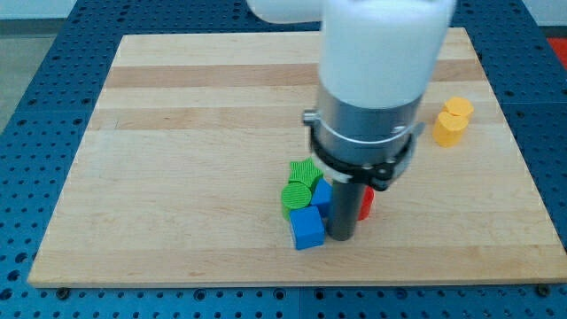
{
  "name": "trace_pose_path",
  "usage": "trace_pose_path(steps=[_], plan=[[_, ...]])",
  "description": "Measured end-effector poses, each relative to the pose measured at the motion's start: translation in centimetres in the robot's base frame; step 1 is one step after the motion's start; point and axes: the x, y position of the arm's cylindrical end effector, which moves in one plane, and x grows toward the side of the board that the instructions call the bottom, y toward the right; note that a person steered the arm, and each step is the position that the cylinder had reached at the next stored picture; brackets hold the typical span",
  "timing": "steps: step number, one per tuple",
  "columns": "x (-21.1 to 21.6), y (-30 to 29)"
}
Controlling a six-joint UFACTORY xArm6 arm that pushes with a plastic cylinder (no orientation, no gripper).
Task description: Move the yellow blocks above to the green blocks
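Two yellow blocks (452, 121) are seen touching near the wooden board's (177, 133) right edge; two green blocks (301, 184), two blue blocks (307, 228) and one red block (366, 205) are clustered near the bottom edge around my tip (341, 237); no fingers are fitted.

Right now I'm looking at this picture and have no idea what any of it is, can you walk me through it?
This is a single camera picture of a robot arm working over a wooden board on a blue perforated table. Where the camera is mounted is not on record. The arm has no hand; it ends in a dark rod, and my tip only slides along the board to push blocks. Nothing is held.

Near the view's bottom centre sits a cluster: two green blocks, two blue blocks and a red block mostly hidden behind the rod. My tip stands within that cluster, just right of the blue cube. Two yellow blocks sit together at the view's right, well apart from the tip.
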Motion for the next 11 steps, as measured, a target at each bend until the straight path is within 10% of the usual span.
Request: trace_pose_path(steps=[8, 11], plan=[[-1.7, 14.7], [-11.7, 16.9]])
